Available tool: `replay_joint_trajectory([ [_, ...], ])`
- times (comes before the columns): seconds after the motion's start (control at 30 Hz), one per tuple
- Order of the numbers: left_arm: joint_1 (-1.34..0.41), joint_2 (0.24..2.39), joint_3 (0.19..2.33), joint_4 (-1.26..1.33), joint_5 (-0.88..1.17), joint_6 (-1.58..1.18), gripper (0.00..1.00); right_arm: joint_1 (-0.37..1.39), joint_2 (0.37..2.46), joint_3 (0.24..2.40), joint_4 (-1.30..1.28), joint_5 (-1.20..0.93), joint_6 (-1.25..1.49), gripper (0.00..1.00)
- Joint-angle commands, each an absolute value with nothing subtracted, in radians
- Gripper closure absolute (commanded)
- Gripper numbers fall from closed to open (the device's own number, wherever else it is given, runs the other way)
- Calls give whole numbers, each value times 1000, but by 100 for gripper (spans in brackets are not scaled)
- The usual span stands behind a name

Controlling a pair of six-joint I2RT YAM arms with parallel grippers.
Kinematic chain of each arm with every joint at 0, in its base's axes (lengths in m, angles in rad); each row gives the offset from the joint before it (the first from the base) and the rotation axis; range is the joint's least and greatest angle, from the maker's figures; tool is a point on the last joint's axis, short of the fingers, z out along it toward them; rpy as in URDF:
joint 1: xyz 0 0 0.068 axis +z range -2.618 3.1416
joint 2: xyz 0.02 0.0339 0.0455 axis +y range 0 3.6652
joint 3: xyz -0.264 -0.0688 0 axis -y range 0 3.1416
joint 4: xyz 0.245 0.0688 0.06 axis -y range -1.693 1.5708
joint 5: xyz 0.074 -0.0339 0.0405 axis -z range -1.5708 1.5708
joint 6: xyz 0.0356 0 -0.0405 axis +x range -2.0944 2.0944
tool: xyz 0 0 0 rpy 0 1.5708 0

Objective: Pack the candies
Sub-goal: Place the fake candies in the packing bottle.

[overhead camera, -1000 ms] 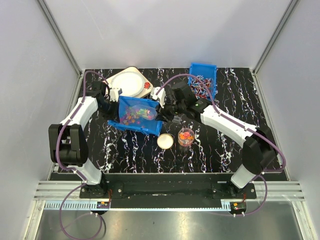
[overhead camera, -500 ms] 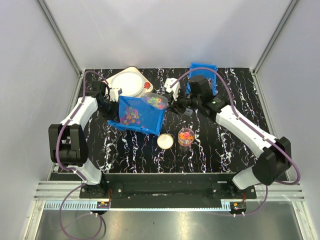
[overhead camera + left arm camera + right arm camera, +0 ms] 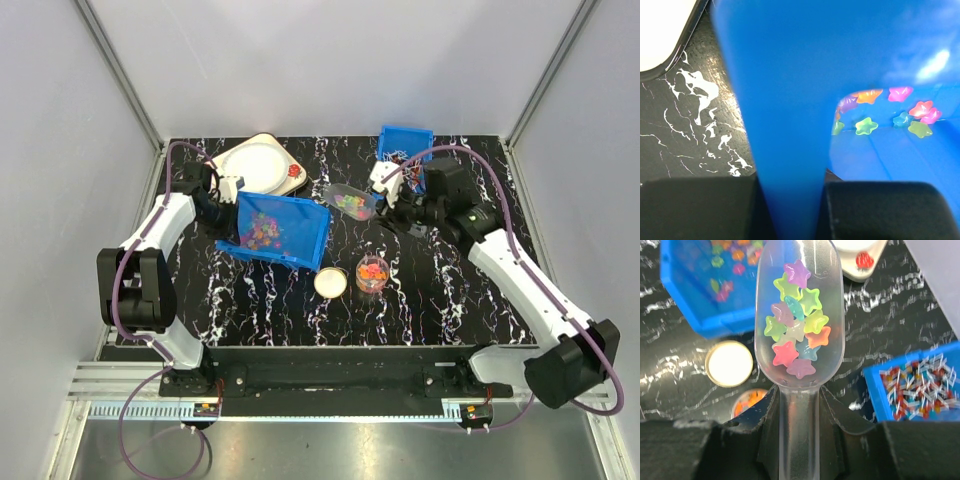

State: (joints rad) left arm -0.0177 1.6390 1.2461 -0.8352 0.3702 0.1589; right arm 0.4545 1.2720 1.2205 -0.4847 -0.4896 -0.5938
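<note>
The candies [image 3: 262,230] are small multicoloured stars lying in a tilted blue bin [image 3: 290,240]. My left gripper [image 3: 228,213] is shut on that bin's wall [image 3: 785,125], and a few candies [image 3: 890,110] show past it. My right gripper [image 3: 799,395] is shut on the handle of a clear scoop [image 3: 835,315]. The scoop [image 3: 350,202] hangs level above the table, right of the bin, with a heap of candies [image 3: 796,335] in it. A small clear jar [image 3: 372,273] holding some candies stands below it, toward the front. In the right wrist view the jar [image 3: 751,400] is partly hidden by a finger.
A round white lid [image 3: 330,282] lies left of the jar. A second blue bin [image 3: 405,160] of long wrapped sweets sits at the back right. A white scale with a round plate [image 3: 255,163] stands at the back left.
My right gripper has lifted the scoop out of the tilted bin, loaded with candies, and carried it to the right. The left gripper and the bin have stayed put.
</note>
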Motion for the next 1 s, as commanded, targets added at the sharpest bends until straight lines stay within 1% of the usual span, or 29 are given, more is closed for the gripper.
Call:
replay_joint_trajectory([
  [0.0, -12, 1626, 1259, -785, 454, 141, 100, 414, 1192, 1172, -557, -488, -669, 100],
  [0.23, -12, 1628, 1258, -787, 459, 143, 100, 402, 1074, 1049, -618, -404, -716, 100],
  [0.43, -12, 1629, 1259, -785, 462, 144, 100, 402, 988, 963, -670, -379, -738, 100],
  [0.97, -12, 1632, 1259, -784, 465, 143, 100, 400, 976, 930, -860, -333, -848, 100],
])
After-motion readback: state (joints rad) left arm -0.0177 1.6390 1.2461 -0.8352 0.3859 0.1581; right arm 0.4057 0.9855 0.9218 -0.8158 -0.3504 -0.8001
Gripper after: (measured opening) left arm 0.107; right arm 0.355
